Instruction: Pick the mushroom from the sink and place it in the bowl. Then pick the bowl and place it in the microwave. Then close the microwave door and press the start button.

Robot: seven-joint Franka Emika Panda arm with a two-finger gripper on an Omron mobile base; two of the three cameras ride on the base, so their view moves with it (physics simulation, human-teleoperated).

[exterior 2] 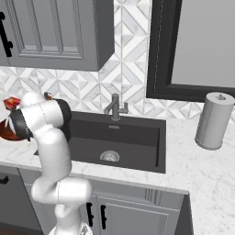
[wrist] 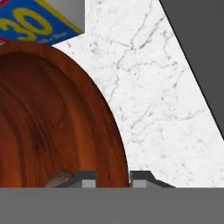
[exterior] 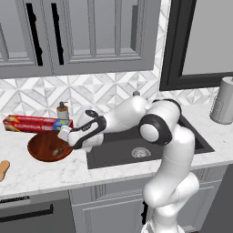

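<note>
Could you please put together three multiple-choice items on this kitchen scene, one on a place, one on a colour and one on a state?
1. Where does the tiny brown-tan mushroom lie?
A. in the dark sink
B. in the glossy reddish-brown wooden bowl
C. on the marble counter

2. What colour is the sink basin?
A. white
B. dark charcoal
C. red

3. How does the end effector stand?
A. shut on the bowl's rim
B. wide open above the sink
C. holding the foil box

Key: 1 B, the left base view shows it inside the bowl; 2 B, both base views show it dark; 3 A, the hand view shows fingertips straddling the rim.
</note>
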